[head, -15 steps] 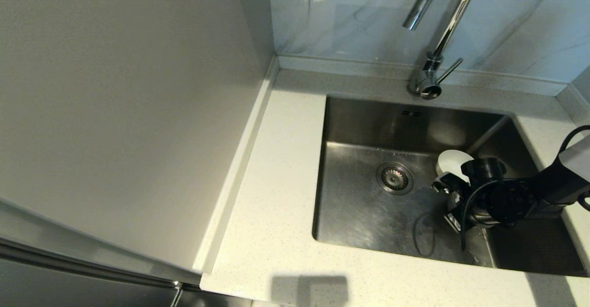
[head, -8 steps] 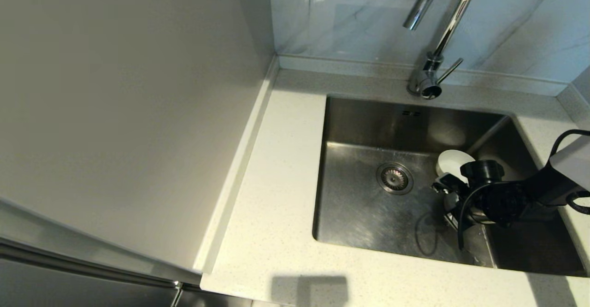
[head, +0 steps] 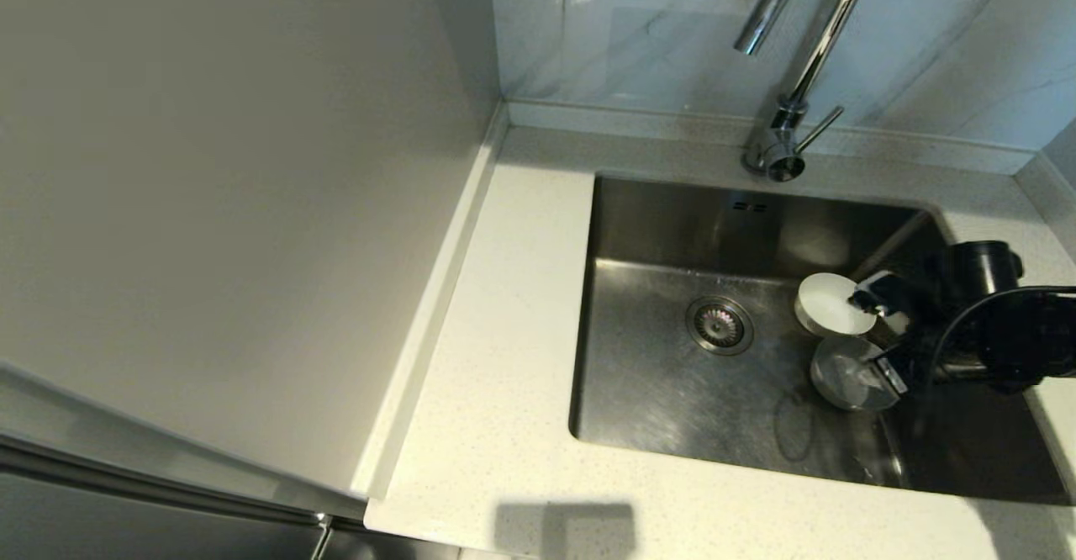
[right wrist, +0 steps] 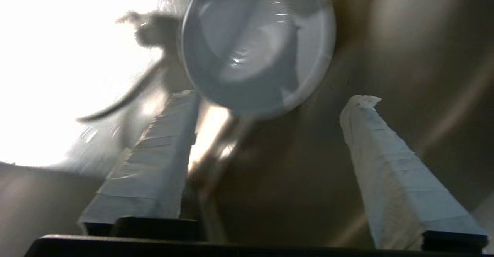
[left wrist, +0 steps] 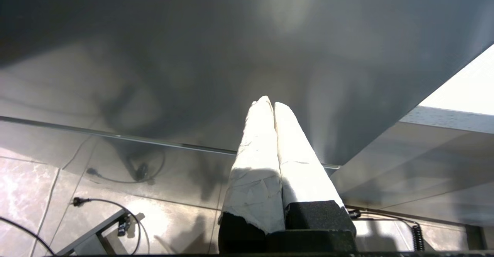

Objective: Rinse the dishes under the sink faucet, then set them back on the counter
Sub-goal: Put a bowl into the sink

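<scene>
The left gripper (left wrist: 270, 106) is out of the head view and hangs parked well away from the sink (head: 672, 400), its wrapped fingers pressed together on nothing. Left of the sink lies the counter (head: 504, 333), bare of dishes. In the sink, right of the drain strainer (head: 719, 324), two small bowls sit side by side: a white bowl (head: 830, 303) toward the faucet (head: 799, 55), and a greyer-looking bowl (head: 849, 372) just nearer the sink's front edge. The right gripper (head: 883, 337) hovers over the sink's right part, fingers spread wide and empty, just to the right of both bowls. The nearer bowl (right wrist: 256, 48) lies straight ahead of the fingertips, slightly beyond them, not yet between them. I judge the right arm much the closer one, and a short forward reach would bring a fingertip over that bowl's rim.
</scene>
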Robot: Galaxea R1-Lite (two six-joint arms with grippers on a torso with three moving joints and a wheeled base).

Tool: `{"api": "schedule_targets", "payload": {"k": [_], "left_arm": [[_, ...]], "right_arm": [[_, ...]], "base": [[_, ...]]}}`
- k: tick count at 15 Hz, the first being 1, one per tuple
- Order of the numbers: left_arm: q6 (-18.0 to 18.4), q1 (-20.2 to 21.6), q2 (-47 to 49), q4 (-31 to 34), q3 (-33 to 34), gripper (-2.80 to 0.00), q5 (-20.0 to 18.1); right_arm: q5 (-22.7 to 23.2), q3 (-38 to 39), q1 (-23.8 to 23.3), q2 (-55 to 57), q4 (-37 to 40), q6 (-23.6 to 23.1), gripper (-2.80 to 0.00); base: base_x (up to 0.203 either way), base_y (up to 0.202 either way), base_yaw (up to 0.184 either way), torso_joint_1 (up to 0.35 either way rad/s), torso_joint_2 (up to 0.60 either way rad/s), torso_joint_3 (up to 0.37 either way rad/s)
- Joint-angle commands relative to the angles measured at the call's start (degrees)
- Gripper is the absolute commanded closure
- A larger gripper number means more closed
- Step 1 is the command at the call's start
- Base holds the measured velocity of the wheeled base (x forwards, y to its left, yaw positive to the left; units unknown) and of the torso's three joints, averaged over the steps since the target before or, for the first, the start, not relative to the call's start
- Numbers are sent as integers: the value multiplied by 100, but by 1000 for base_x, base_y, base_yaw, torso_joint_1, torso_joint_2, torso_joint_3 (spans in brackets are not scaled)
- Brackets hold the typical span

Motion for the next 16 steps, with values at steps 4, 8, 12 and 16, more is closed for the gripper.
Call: {"api": "schedule_targets", "payload": {"k": [4,8,12,16], "left_arm": [[-5,1,-18,-2,0,0,2],[3,1,-18,-2,0,0,2],[-5,1,-18,-2,0,0,2],[-5,1,-18,-2,0,0,2]], "right_arm": [[790,58,-255,-2728,1697,502,-280],[902,-472,-935,-3241,4079,739,-280],[239,-878,-1299,-3385,5974,820,-280],[24,-697,-1532,-3044,6087,1040,-280]], "base": [[0,0,0,0,0,0],[0,0,0,0,0,0],[0,0,0,0,0,0],[0,0,0,0,0,0]]}}
